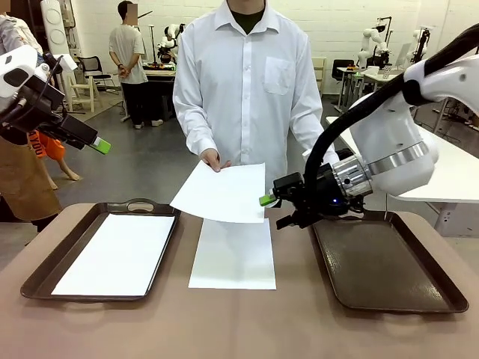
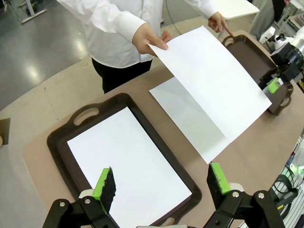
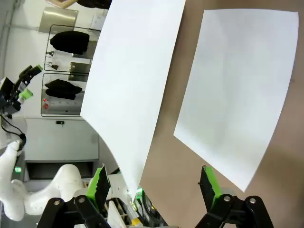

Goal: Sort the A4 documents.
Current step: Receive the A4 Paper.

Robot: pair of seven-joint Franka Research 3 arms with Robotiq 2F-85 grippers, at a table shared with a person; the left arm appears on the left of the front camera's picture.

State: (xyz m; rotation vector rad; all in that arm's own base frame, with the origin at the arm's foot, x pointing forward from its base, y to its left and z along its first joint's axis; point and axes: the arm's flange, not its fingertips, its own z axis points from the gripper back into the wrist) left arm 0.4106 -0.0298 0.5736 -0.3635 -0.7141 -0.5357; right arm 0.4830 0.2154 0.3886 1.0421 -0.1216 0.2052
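**1. Position of the paper**
We count 3 A4 documents [image 2: 209,80].
- Sheet 1 [image 1: 116,254] lies flat inside the left tray [image 1: 67,250], squared to its walls. We read it as already filed.
- Sheet 2 [image 1: 233,254] lies flat on the table [image 1: 239,329] between the 2 trays and touches neither. We judge that it is waiting to be sorted.
- Sheet 3 [image 1: 224,193] is in the air above sheet 2, pinched at a far corner by the person's hand [image 1: 212,159]. Because only 1 corner is supported, it slopes, and its free edge is presented toward the robot's right side.

**2. Right gripper**
The right gripper [image 1: 274,211] reaches in sideways, low, from over the inner rim of the right tray [image 1: 389,269], which is bare. Its jaws stand at full spread and hold nothing. In the right wrist view, the near corner of sheet 3 hangs in the gap, close to 1 green pad [image 3: 99,183]. We cannot tell whether it touches. We judge that the sideways pose puts 1 pad on each face of the thin edge.

**3. Left gripper**
The left gripper [image 1: 97,143] hangs high, out beyond the left tray. Its jaws are wide apart and it holds nothing. We judge that this position keeps the handover zone free.

**4. Next move**
We judge that the jaws must close on the edge before the person lets go. The paper is floppy and may curl or slip out.
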